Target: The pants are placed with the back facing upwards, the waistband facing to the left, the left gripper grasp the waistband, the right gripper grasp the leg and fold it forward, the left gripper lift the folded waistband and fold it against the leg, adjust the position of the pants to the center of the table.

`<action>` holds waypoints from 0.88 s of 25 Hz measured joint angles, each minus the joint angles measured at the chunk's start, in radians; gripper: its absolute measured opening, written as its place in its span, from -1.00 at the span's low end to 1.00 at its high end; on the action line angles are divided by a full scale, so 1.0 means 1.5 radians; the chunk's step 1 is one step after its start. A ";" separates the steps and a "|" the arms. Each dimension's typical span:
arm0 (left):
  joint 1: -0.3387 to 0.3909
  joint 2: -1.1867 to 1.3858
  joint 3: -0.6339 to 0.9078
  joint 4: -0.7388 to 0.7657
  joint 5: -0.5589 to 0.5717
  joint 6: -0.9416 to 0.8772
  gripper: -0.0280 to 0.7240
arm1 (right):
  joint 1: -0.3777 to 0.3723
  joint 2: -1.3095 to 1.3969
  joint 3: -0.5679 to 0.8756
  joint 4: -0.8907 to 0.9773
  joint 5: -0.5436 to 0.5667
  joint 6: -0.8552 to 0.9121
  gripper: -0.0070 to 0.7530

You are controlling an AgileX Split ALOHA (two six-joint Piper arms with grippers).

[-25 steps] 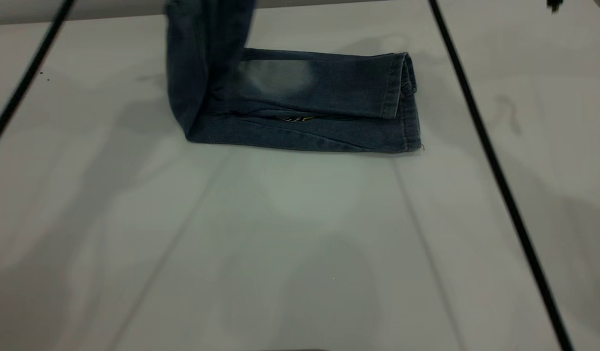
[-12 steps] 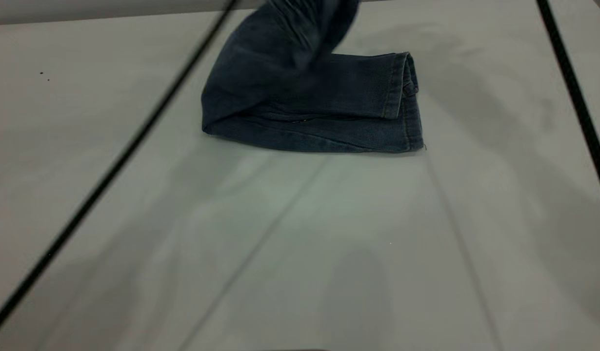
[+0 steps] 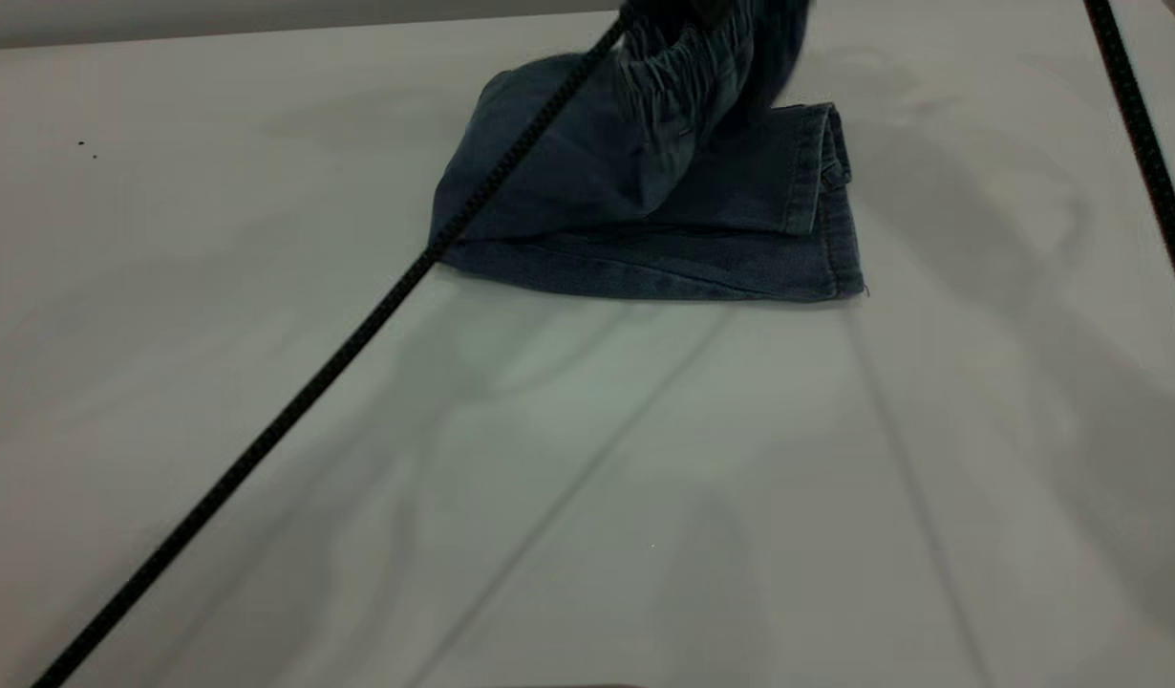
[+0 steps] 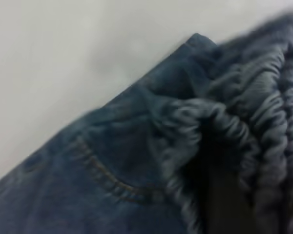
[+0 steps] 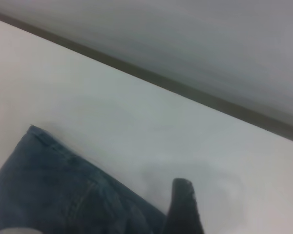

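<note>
1. The left gripper [image 3: 688,8] is cut off by the top edge of the exterior view; only a dark bit shows above the raised cloth, with its black cable [image 3: 358,334] running down across the table [image 3: 215,191] toward the near left corner.
2. In the left wrist view the fingers are hidden behind bunched denim, so whether they are wide or narrow cannot be told, though the waistband [image 3: 688,67] hangs up from just where that gripper sits.
3. Of the right gripper both fingertips show in its own wrist view, a dark one over the table beside the denim and a pale one at the bottom left edge; they are wide apart.
4. A second black cable [image 3: 1146,158] crosses the far right edge of the exterior view.
5. The pants [image 3: 664,220] lie toward the far side of the table, folded lengthwise, dark blue denim.
6. The ruched waistband end is lifted and draped over toward the stitched leg hems [image 3: 822,182] at the right.
7. A curved pocket seam [image 4: 112,180] shows beside the gathers.
</note>
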 joint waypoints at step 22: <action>0.004 0.101 -0.001 0.260 0.088 0.172 0.57 | 0.000 0.000 0.000 0.005 0.001 0.001 0.25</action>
